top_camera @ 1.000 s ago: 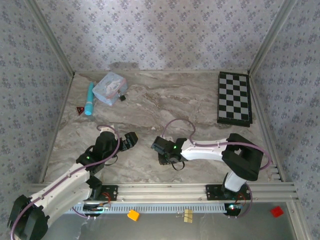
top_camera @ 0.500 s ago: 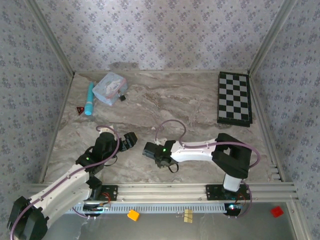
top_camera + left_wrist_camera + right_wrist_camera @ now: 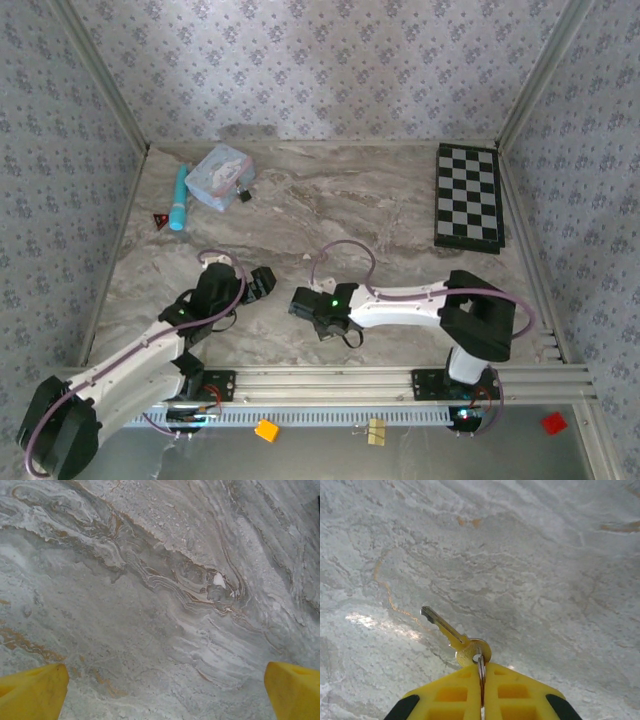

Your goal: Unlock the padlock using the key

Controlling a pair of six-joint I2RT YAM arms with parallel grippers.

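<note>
A brass key (image 3: pixel 451 635) sticks out up and to the left from my right gripper (image 3: pixel 483 667). Its yellow fingers (image 3: pixel 455 692) are shut on the key's silvery ring (image 3: pixel 481 669), just above the marble table (image 3: pixel 545 580). From above, that gripper (image 3: pixel 318 318) is at the near centre of the table. The tiny black padlock (image 3: pixel 242 197) lies far off at the back left, against a light-blue plastic box. My left gripper (image 3: pixel 262 283) is open over bare marble, its yellow fingertips (image 3: pixel 35 690) wide apart with nothing between them (image 3: pixel 167 690).
A teal cylinder (image 3: pixel 178 197) and a small red-and-black triangle (image 3: pixel 160 220) lie by the left wall. A folded chessboard (image 3: pixel 468 197) lies at the back right. Patterned walls close the table on three sides.
My right gripper has closed on the key's ring and stayed at the near centre. The left arm has barely moved.
</note>
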